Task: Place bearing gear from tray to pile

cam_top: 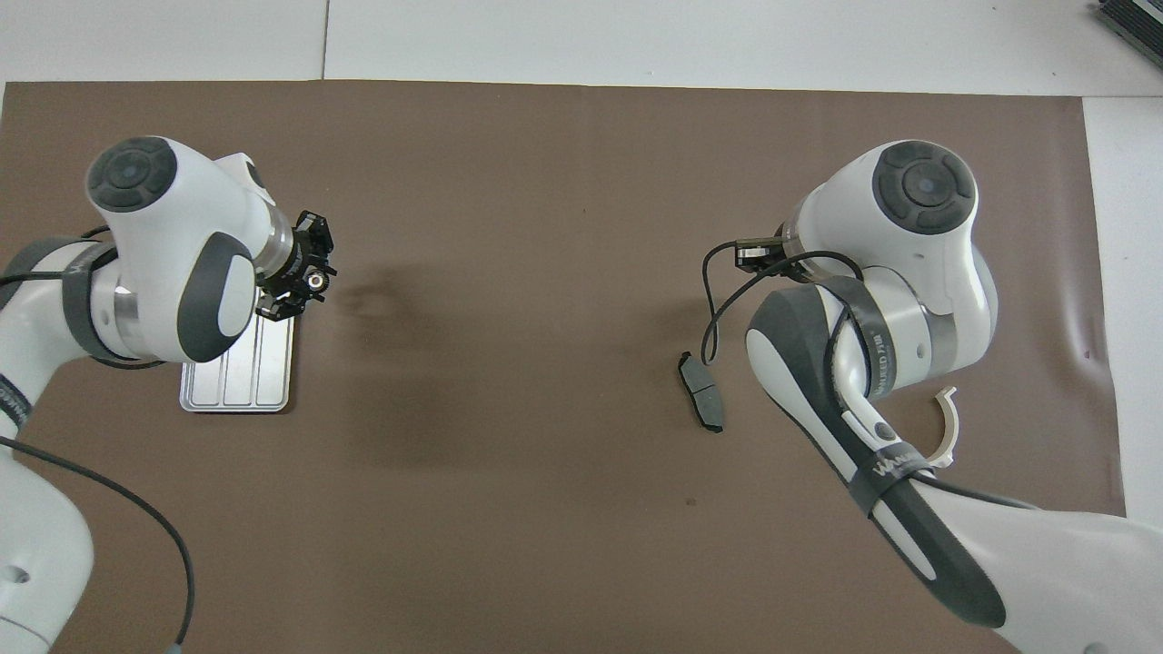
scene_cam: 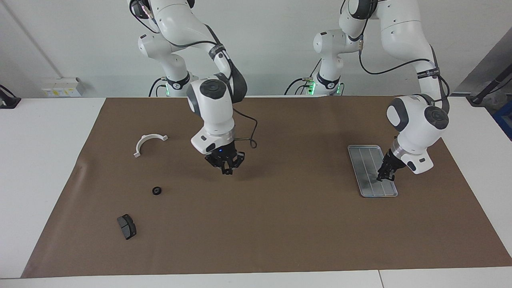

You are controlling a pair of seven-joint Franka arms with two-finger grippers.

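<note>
Left gripper pinches a gear over the tray; right gripper, fingertips slightly apart, hangs mid-mat.

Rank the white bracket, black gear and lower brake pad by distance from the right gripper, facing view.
From the right gripper, over the mat:
1. Black gear, farther from the robots.
2. White bracket, nearer the robots, toward the right arm's end.
3. Brake pad, farthest from the robots.

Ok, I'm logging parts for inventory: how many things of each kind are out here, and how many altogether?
Bearing gears: 2, one lying loose, one in the left gripper
Brake pads: 2
White bracket: 1
Tray: 1
Total: 6
</note>
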